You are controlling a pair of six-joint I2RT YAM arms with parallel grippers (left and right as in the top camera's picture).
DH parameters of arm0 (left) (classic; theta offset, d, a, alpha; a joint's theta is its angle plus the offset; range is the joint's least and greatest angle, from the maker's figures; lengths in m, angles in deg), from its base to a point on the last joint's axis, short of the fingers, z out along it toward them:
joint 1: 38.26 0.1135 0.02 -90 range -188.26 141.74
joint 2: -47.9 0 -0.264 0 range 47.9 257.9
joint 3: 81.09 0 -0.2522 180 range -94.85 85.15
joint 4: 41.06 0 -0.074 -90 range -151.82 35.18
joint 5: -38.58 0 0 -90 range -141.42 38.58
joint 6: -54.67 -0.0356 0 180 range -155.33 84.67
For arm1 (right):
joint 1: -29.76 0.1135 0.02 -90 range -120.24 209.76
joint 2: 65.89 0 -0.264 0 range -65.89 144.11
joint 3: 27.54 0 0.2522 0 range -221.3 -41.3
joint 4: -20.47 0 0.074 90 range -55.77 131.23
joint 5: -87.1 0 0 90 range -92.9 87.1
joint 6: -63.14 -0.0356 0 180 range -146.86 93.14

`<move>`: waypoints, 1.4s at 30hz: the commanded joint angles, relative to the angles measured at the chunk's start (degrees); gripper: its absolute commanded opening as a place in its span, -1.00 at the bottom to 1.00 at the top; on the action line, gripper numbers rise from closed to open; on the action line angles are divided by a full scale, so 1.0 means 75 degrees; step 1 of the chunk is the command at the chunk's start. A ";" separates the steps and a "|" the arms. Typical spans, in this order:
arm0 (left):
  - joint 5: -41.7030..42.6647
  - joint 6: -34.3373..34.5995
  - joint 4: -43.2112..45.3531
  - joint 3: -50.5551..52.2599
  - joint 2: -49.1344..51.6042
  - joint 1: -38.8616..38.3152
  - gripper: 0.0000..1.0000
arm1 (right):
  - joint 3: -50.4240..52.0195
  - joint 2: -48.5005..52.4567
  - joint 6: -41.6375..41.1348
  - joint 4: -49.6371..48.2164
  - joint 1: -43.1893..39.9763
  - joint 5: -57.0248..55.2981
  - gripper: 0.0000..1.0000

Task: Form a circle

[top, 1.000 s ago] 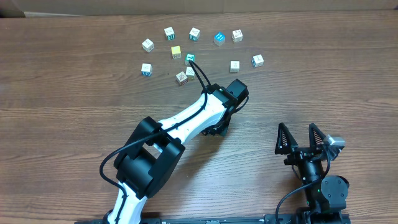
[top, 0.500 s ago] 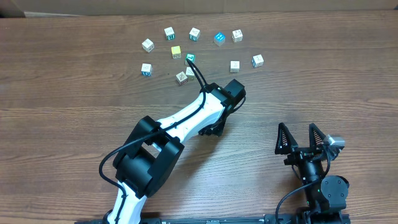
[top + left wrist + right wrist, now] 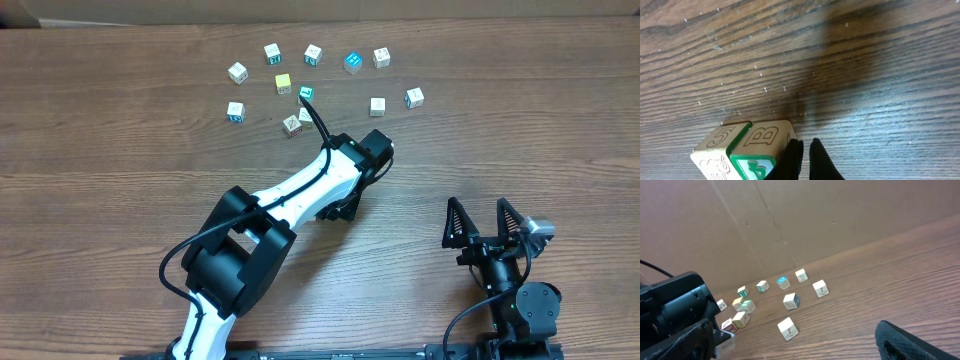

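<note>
Since a second ago, the wrist of the left arm (image 3: 330, 175) has drifted slightly toward the lower left of the overhead view. The scattered blocks (image 3: 377, 105) and the right tool (image 3: 478, 210) have not shifted.

Twelve blocks lie scattered on the worktop (image 3: 100, 150) in the upper middle of the overhead frame: one yellow block (image 3: 283, 83), one blue block (image 3: 352, 62), one green-topped block (image 3: 306, 93) and nine mostly pale wood. There are two arms, each with one tool.

The left tool (image 3: 805, 150) is pinched fully together with nothing between its fingers. Its tips are just beside the B block (image 3: 765, 140), which touches the 5 block (image 3: 720, 142) at the lower left of the left wrist view. The right tool stands spread wide at the lower right, holding nothing.
</note>
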 commanded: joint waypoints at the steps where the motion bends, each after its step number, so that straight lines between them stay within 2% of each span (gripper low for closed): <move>1: -0.0172 -0.0175 -0.0026 0.0076 -0.0047 0.0032 -0.92 | 0.0079 -0.0061 0.0085 -0.0020 -0.0058 0.0041 1.00; 10: -0.0230 -0.0166 0.0079 0.0076 -0.0047 0.0032 -0.91 | 0.0079 -0.0061 0.0085 -0.0020 -0.0058 0.0041 1.00; 14: 0.0219 -0.0175 0.0114 0.0073 -0.0047 0.0032 -0.91 | 0.0079 -0.0058 0.0085 -0.0020 -0.0058 0.0041 1.00; 20: 0.1172 -0.0691 -0.0192 0.0073 -0.0047 0.0032 -0.91 | 0.0079 -0.0058 0.0087 -0.0020 -0.0058 0.0041 1.00; 29: 0.1032 -0.0772 -0.1116 0.0076 -0.0047 0.0032 -0.92 | 0.0079 -0.0061 0.0085 -0.0020 -0.0058 0.0041 1.00; 36: 0.0434 -0.0699 -0.1096 0.0076 -0.0047 0.0035 -0.91 | 0.0079 -0.0061 0.0087 -0.0020 -0.0058 0.0041 1.00; 42: 0.0405 -0.0708 -0.0962 0.0082 -0.0047 0.0038 -0.92 | 0.0079 -0.0058 0.0085 -0.0020 -0.0058 0.0041 1.00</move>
